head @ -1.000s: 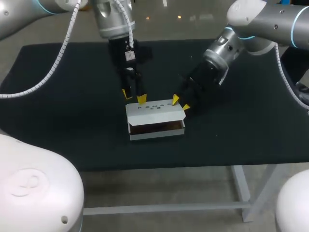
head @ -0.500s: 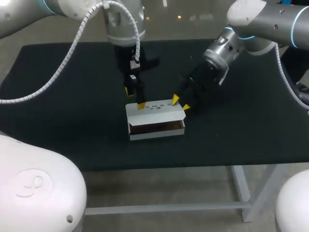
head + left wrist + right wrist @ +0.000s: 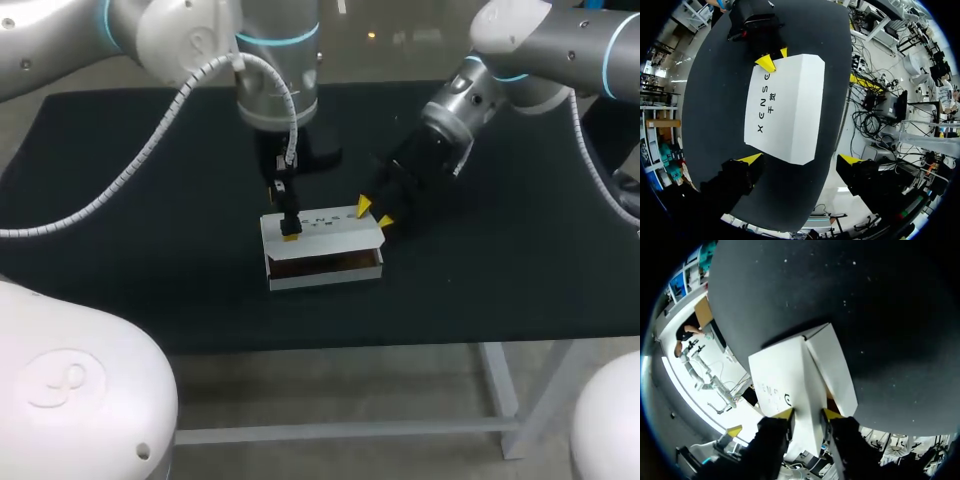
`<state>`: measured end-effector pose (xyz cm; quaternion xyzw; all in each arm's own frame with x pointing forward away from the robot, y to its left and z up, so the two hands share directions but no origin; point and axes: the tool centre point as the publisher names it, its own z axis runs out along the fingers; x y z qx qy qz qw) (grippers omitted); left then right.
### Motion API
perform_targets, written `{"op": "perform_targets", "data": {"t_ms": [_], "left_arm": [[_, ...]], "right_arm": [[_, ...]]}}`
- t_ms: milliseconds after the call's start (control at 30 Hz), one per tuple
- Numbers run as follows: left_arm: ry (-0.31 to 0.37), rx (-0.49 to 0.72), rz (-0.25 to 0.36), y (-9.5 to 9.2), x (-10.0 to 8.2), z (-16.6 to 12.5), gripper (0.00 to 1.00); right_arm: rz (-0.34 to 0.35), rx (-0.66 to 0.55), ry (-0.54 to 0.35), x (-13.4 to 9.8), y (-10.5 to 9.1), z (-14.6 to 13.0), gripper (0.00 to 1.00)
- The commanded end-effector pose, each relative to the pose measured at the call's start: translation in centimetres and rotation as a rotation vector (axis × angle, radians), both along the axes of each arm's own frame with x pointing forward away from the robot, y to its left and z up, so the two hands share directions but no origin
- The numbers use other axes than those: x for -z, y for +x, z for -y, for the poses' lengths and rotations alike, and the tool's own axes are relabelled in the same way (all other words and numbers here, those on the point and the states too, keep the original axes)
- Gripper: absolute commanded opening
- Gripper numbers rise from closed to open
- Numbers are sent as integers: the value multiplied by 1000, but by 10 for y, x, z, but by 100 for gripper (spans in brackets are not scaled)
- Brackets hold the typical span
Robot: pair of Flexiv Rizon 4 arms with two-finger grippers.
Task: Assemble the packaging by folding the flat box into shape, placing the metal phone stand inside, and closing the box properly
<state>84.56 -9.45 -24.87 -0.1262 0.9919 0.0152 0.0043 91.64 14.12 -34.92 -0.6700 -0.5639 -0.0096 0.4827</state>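
A white box (image 3: 322,248) with print on its lid lies mid-table; a dark gap shows under the lid along its front. My right gripper (image 3: 374,213) is shut on the box's right rear corner. In the right wrist view its fingers (image 3: 809,415) pinch a white end panel of the box (image 3: 790,380). My left gripper (image 3: 290,230) hangs open over the lid's left part. In the left wrist view its wide-spread tips (image 3: 800,160) straddle the near end of the box (image 3: 785,107), with the right gripper (image 3: 774,57) at the far end. No phone stand is visible.
The black table (image 3: 150,220) stretches bare to the left and right of the box. Its front edge (image 3: 330,345) runs a short way in front of the box.
My left arm has sunk a little while turning its wrist, keeping its open gripper above the lid's left part. Right arm and box are unchanged.
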Motion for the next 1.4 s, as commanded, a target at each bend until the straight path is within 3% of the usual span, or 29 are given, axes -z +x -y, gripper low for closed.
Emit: {"op": "perform_targets", "data": {"t_ms": [33, 133, 300, 567, 967, 1400], "left_arm": [[8, -1, 13, -2, -1, 1, 100], [16, -3, 4, 3, 1, 4, 100], [-44, 22, -13, 9, 15, 7, 100], [-82, 60, -64, 13, 31, 12, 100], [-123, 40, -142, 22, 58, 16, 84], [-117, 14, -130, 26, 71, 15, 76]], "right_arm": [[-2, -2, 2, 1, 1, 0, 36], [-2, -2, 2, 1, 1, 0, 36], [-2, -2, 2, 1, 1, 0, 36], [-2, -2, 2, 1, 1, 0, 36], [-2, -2, 2, 1, 1, 0, 36], [-2, -2, 2, 1, 1, 0, 36]]}}
